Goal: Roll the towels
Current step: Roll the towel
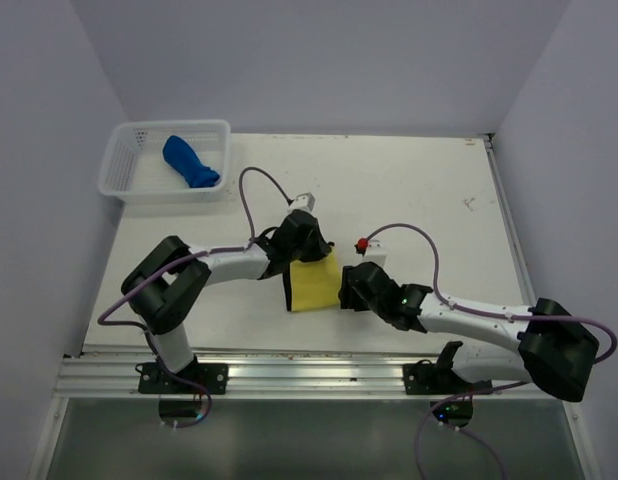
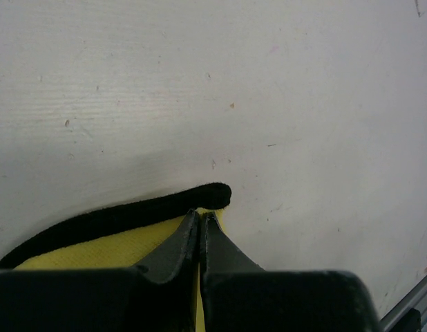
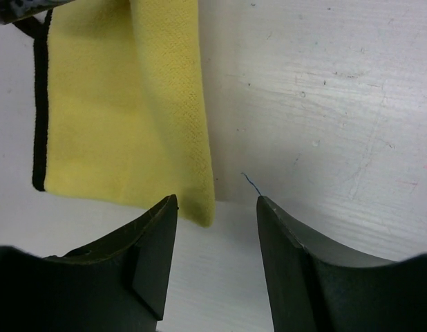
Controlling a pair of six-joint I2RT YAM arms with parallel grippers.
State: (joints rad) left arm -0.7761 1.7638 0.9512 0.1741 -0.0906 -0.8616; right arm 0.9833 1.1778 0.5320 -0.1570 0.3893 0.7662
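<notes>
Yellow towel (image 1: 314, 285), black-edged, lies folded over on the table (image 1: 429, 190), well apart from the white basket (image 1: 117, 165). Blue towel (image 1: 192, 163) sits bunched inside that basket. Left gripper (image 2: 201, 216) is pinched on the yellow towel's corner. Right gripper (image 3: 217, 199) stands parted at its edge, holding nothing.

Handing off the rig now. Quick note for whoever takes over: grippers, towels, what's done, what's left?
Left gripper: shut on a corner of the yellow towel with black edging.
Right gripper: open beside that towel's right edge, holding nothing.
Royal blue towel: bundled in the white plastic mesh basket, far left; looks done.
Yellow towel: folded on the white table between the arms, not rolled.
Left: roll it.
</notes>
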